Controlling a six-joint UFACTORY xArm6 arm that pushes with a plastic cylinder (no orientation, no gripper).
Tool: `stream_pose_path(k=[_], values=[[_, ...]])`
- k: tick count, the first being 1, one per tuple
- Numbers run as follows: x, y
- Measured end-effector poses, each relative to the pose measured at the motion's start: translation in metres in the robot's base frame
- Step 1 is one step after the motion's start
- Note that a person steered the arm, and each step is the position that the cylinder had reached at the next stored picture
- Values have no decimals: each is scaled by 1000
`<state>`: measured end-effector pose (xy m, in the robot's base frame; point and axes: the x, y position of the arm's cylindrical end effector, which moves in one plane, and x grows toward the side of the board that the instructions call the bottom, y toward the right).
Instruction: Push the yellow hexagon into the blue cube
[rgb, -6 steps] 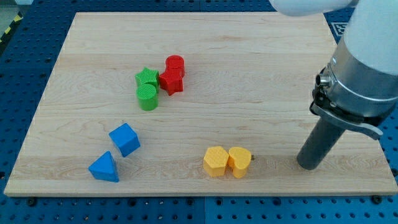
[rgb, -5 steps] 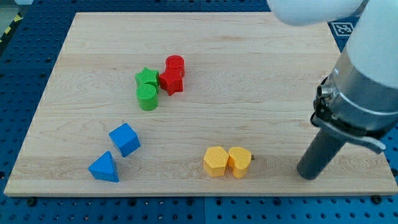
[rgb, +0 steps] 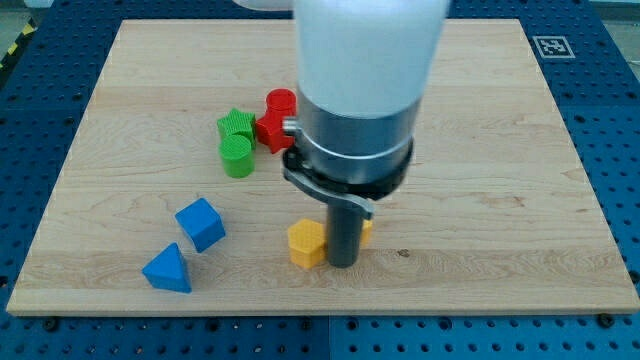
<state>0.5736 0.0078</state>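
Note:
The yellow hexagon (rgb: 306, 243) lies on the wooden board near the view's bottom, a little left of centre. My tip (rgb: 342, 263) touches its right side. A second yellow block (rgb: 366, 231) is mostly hidden behind the rod on its right. The blue cube (rgb: 201, 223) sits to the left of the hexagon, well apart from it. A blue triangular block (rgb: 167, 269) lies just below-left of the cube.
A green star (rgb: 236, 125), a green cylinder (rgb: 237, 156), a red star (rgb: 271, 129) and a red cylinder (rgb: 279, 102) cluster at upper centre-left, partly behind the arm. The board's bottom edge (rgb: 320, 312) runs close below my tip.
My tip has swept left from the board's right side to the yellow blocks. The yellow hexagon has slid left, away from the other yellow block.

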Motion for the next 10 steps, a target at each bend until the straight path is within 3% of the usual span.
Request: stream_pose_path(k=[3,5,7,10], values=[[0,-91],[45,-92],[45,-102],[44,-285]])
